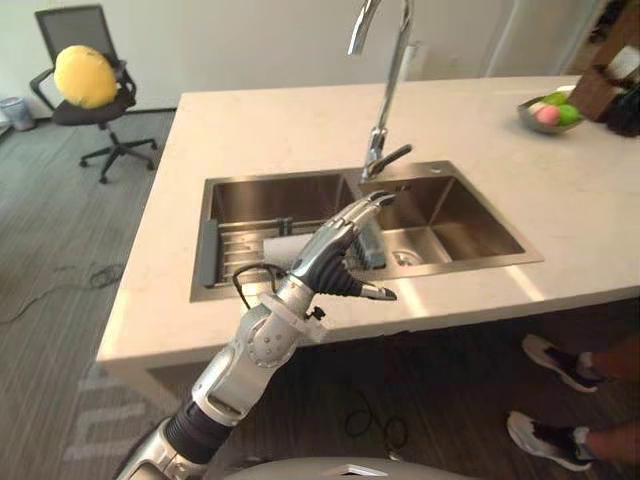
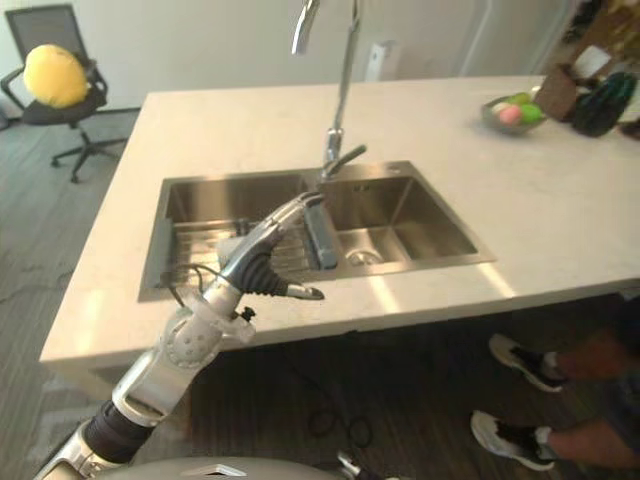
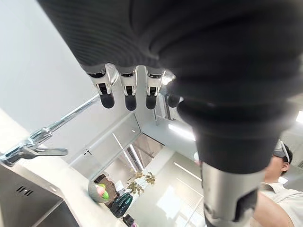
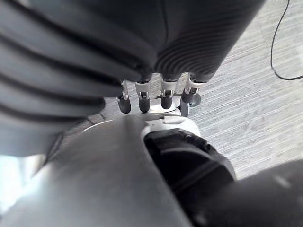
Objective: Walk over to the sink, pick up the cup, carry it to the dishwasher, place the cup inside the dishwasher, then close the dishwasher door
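While the left hand (image 1: 338,243) hangs over the double steel sink (image 1: 452,172), its fingers are stretched straight and its thumb juts out to the side, gripping nothing. A pale shape that looks like the cup (image 1: 284,247) lies on the rack in the left basin, just beside and below the hand's wrist side and partly hidden by it. It is not touched by any finger that can be seen. A grey block (image 1: 371,246) stands at the divider between the basins, close on the thumb side of the hand. Beyond the fingertips rises the tall tap (image 1: 386,100), mounted on the pale surface (image 1: 280,125). Far off on the thumb side a fruit bowl (image 1: 547,113) sits on that surface. The right hand (image 4: 143,101) hangs above striped flooring, well away from the cup, with its fingers relaxed and holding nothing. A person's shoes (image 1: 556,362) show on the floor beside the surface.
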Robot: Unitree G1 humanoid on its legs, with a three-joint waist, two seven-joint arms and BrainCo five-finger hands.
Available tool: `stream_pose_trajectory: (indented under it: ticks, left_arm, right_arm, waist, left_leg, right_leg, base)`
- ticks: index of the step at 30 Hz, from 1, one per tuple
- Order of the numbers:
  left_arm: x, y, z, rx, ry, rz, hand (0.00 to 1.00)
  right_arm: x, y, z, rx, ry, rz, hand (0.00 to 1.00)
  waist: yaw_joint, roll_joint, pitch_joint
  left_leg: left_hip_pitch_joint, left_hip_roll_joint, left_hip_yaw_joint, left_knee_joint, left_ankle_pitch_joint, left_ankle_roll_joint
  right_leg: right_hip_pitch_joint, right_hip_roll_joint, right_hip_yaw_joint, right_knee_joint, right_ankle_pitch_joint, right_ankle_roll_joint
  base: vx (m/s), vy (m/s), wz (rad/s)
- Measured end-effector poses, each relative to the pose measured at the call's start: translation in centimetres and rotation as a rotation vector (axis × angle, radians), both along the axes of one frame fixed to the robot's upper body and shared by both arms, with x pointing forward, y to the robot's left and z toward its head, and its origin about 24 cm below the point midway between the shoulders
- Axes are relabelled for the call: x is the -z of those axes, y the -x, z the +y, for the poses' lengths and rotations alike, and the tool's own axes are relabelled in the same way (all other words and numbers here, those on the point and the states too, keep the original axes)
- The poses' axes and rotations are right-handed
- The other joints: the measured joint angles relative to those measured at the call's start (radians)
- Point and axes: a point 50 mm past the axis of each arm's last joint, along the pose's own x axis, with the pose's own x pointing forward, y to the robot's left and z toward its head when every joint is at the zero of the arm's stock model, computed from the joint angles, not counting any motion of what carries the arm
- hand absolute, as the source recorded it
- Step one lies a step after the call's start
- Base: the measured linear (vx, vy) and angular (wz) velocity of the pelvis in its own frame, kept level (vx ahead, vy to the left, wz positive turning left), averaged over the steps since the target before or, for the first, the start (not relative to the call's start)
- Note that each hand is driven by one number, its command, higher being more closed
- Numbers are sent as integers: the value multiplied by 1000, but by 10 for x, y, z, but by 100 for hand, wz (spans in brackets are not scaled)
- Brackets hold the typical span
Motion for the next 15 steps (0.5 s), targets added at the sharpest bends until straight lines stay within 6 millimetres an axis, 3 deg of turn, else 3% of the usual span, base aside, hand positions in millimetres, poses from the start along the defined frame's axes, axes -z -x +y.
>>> stream_pose_trajectory:
  ticks: [2,3,6,9,13,15]
  left_arm:
    - [0,-13,4,-29,-31,22,0]
    - [2,-19,10,-56,-51,38,0]
    - [17,-27,13,-83,-103,112,0]
    - [27,-32,17,-119,-133,158,0]
    - [39,-39,26,-191,-156,205,0]
    - [44,-48,43,-279,-178,221,0]
  right_arm:
    - [0,-2,5,-1,-21,-3,0]
    - [0,-6,7,-3,-26,-10,0]
    - [-3,-3,-7,-10,-25,16,0]
    - [-3,0,-6,-45,-30,52,0]
    - [-2,1,-5,-76,-38,66,0]
    - [-2,-2,-3,-104,-38,66,0]
  waist:
    - [-8,-22,-5]
    - [-20,-41,-5]
    - [-15,18,6]
    - [-17,26,2]
    - [-14,23,2]
    - [-15,23,2]
  left_leg:
    - [-6,5,17,7,-4,-15]
    - [-13,-4,6,15,-12,-27]
    - [22,36,18,-44,2,-56]
    - [56,62,41,-81,8,-74]
    - [65,66,60,-101,14,-81]
    - [64,64,73,-108,17,-81]
  right_leg:
    - [-37,4,-53,-231,97,-6]
    - [-33,11,-46,-313,181,45]
    - [16,67,-36,-427,231,20]
    - [60,104,-28,-516,269,4]
    - [75,115,-17,-569,292,0]
    - [77,119,-5,-596,309,0]
  base:
    - [-181,-169,-23]
    - [-28,-161,-6]
    - [85,-163,-28]
    - [70,-107,-27]
    - [7,-38,-13]
    - [-3,-14,-18]
